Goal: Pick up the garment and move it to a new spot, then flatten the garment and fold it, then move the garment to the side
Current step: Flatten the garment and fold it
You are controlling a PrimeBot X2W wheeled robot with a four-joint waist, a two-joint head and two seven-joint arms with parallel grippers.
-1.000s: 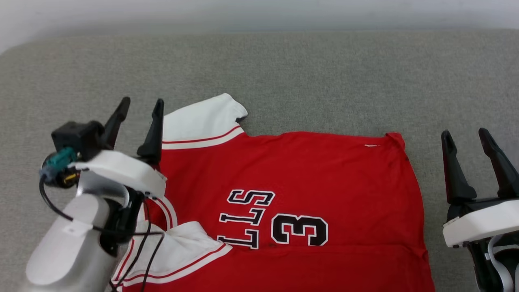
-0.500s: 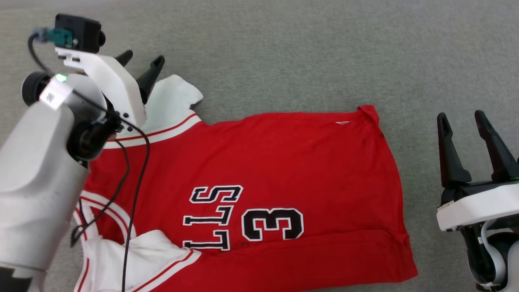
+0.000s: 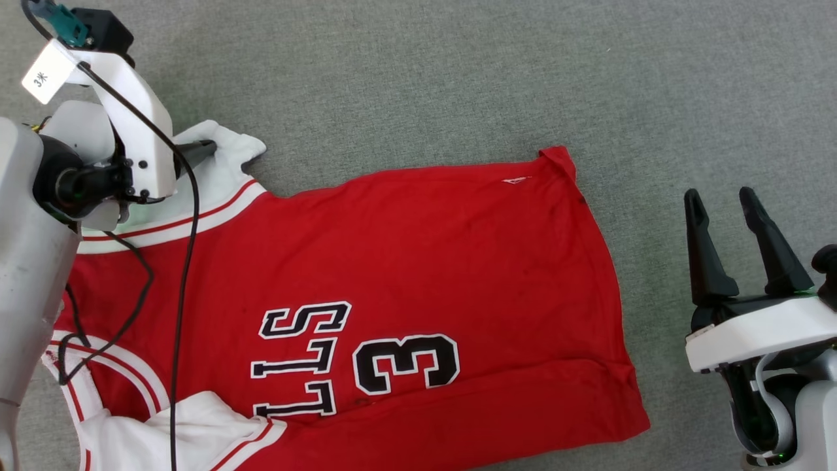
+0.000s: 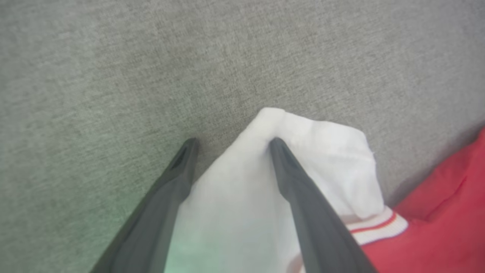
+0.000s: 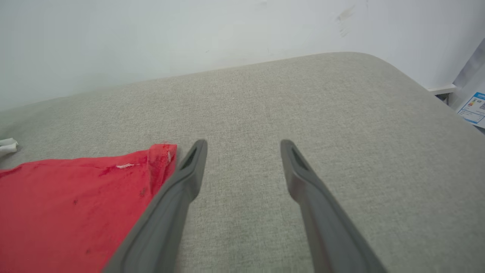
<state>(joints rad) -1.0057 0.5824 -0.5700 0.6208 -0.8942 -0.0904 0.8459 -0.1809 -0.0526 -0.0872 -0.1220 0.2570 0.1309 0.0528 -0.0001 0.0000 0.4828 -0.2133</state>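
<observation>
The garment [image 3: 405, 261], a red jersey with black white-outlined "3" and letters, lies spread on the grey padded surface [image 3: 458, 78]. Its far white sleeve [image 3: 229, 147] points up-left and its near white sleeve [image 3: 196, 428] is rumpled at the lower left. My left gripper [image 4: 233, 143] is open and low over the far sleeve [image 4: 310, 163]. One finger [image 4: 295, 182] rests on the white cloth and the other on the grey surface beside it. My right gripper [image 3: 721, 196] stands open, off the garment's right edge; its wrist view has the red corner [image 5: 161, 153] just left of its fingers.
A white wall [image 5: 189, 34] rises behind the grey surface [image 5: 322, 113], whose rounded corner falls away at the right. A printed paper [image 5: 473, 108] lies past that corner. Bare grey cloth lies beyond the garment and to its right.
The head camera has tilted down, shifting the whole picture. My left arm has reached forward and lowered its open fingers onto the far white sleeve. The right gripper has stayed open beside the garment.
</observation>
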